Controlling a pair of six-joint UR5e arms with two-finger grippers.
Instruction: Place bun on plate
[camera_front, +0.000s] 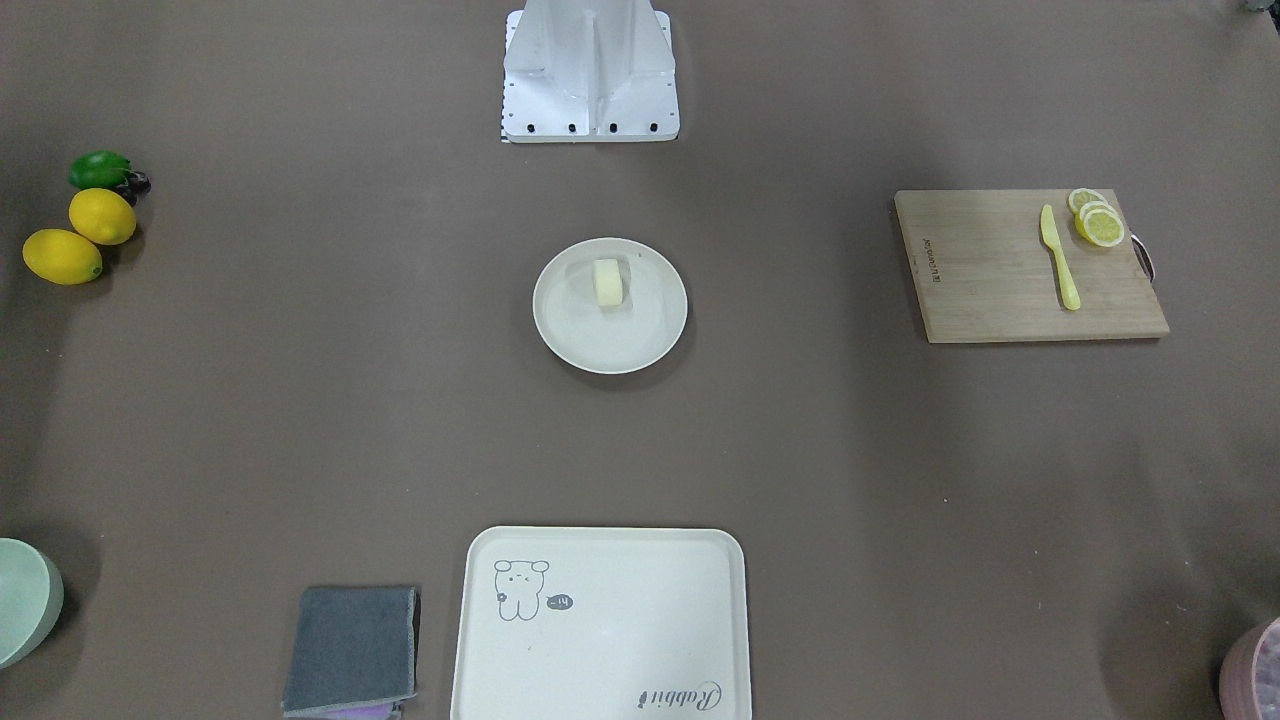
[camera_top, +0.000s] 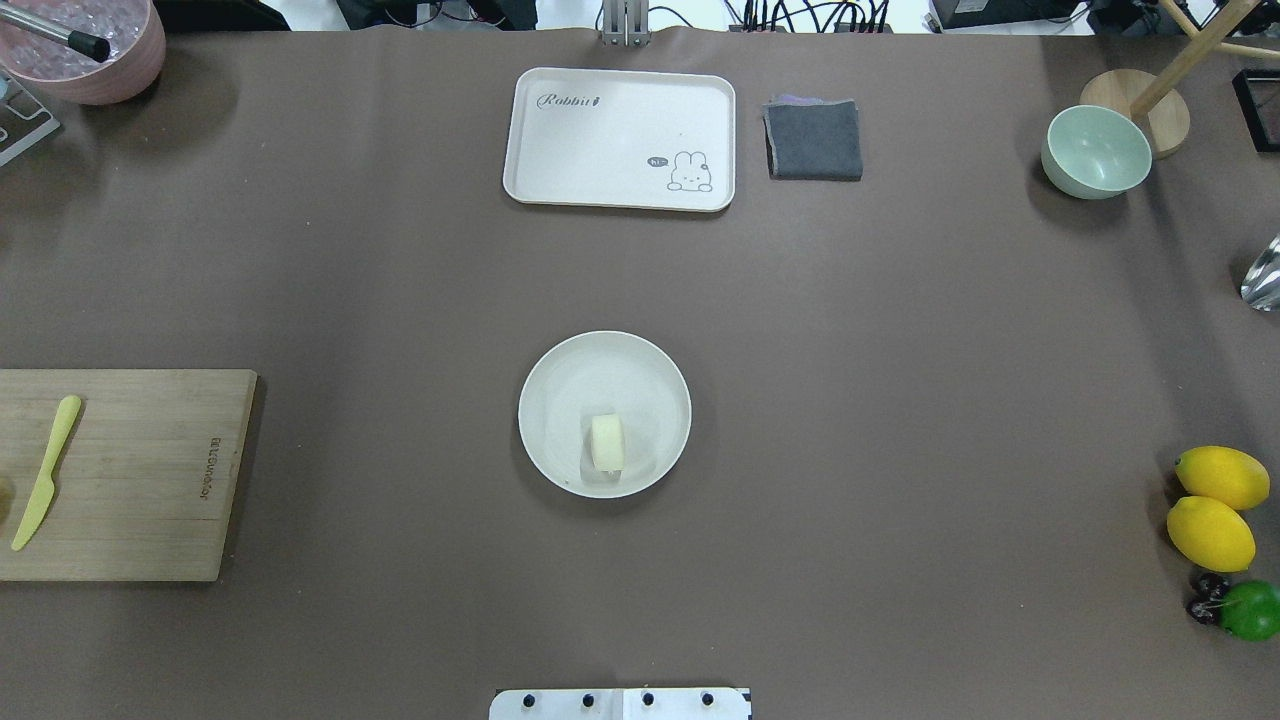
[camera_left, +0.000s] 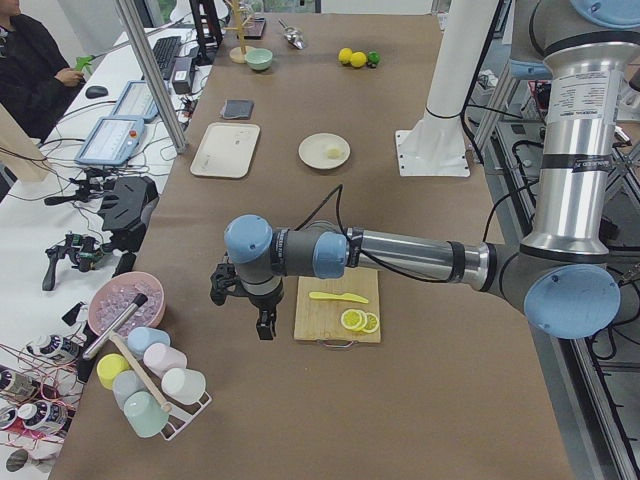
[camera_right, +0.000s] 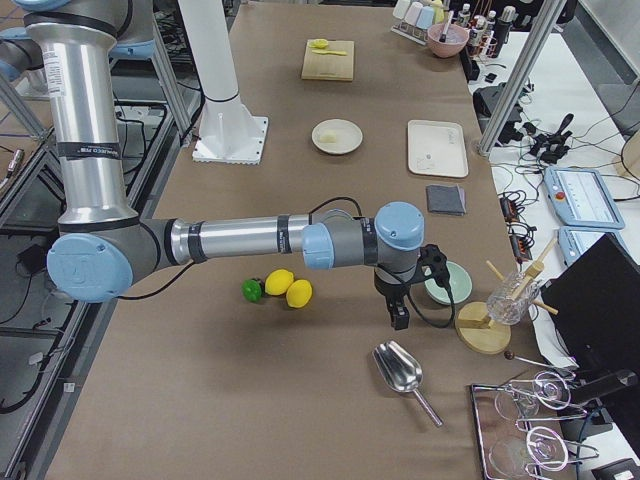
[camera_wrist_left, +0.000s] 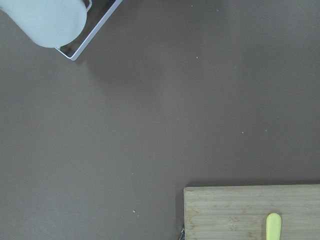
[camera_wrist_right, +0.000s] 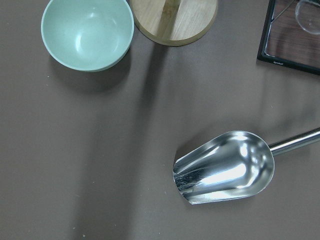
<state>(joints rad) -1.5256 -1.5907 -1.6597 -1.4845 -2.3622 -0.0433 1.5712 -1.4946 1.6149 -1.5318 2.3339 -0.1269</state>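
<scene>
The bun (camera_top: 607, 442) is seen on the plate (camera_top: 570, 390), mid-frame; placement is judged complete. Whether the left hand (camera_left: 264, 322) or right hand (camera_right: 397, 314) is open cannot be told; both are best kept away.

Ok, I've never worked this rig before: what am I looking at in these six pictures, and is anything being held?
It is a robot with two arms at a brown table. Two pictures look down on the table, one from behind the robot, one from across it. Two are side views from the table's ends. Two come from cameras on the wrists. The left end effector hangs beside the cutting board, which bears a yellow knife and lemon slices. The right end effector hangs near the green bowl and a metal scoop. Neither seems to carry anything; open or shut, I cannot tell. At the centre the bun lies on the plate. A tray, a grey cloth and two lemons lie further out.
</scene>
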